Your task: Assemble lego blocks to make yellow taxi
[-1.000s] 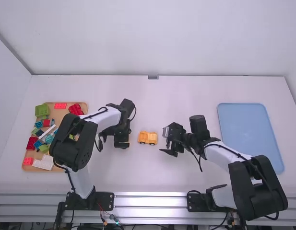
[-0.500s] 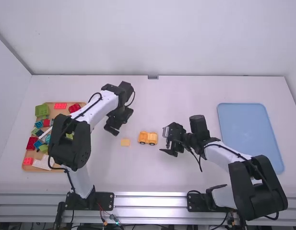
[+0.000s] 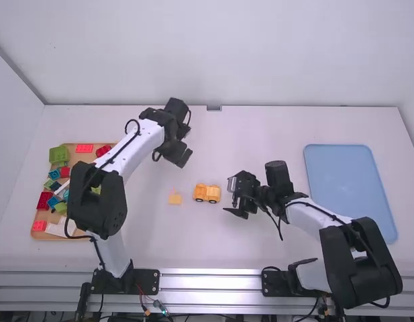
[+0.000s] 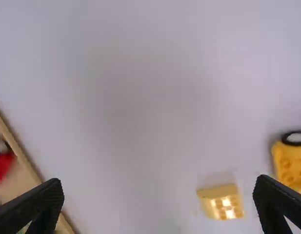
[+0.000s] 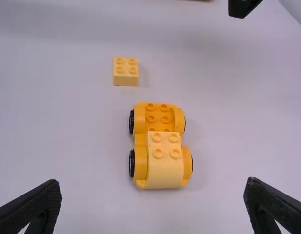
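- In the high view I see my left gripper (image 3: 172, 155), black and angular, over the smooth white table (image 3: 260, 134), farther from the camera than the loose yellow brick (image 3: 175, 198).
- The yellow car (image 3: 208, 193) is there in the middle of the table, upright, with this brick near it, on its left side, not touching.
- My right gripper (image 3: 231, 201) is just at the right of the car, its surface dark and matte.
- At the left lies a brown tray (image 3: 76, 161) with red, green and blue blocks; at the right, a flat light-blue tray (image 3: 351, 191) with rounded corners.
- In the left wrist view, the two black fingers of the left gripper (image 4: 158, 204) stand wide apart. The loose brick shows its shiny round studs.
- In the right wrist view, the fingers of the right gripper (image 5: 152, 204) are also spread wide. The car has black wheels (image 5: 132, 163), rounded orange-yellow sides and a paler, four-stud block (image 5: 165, 168) on one half.
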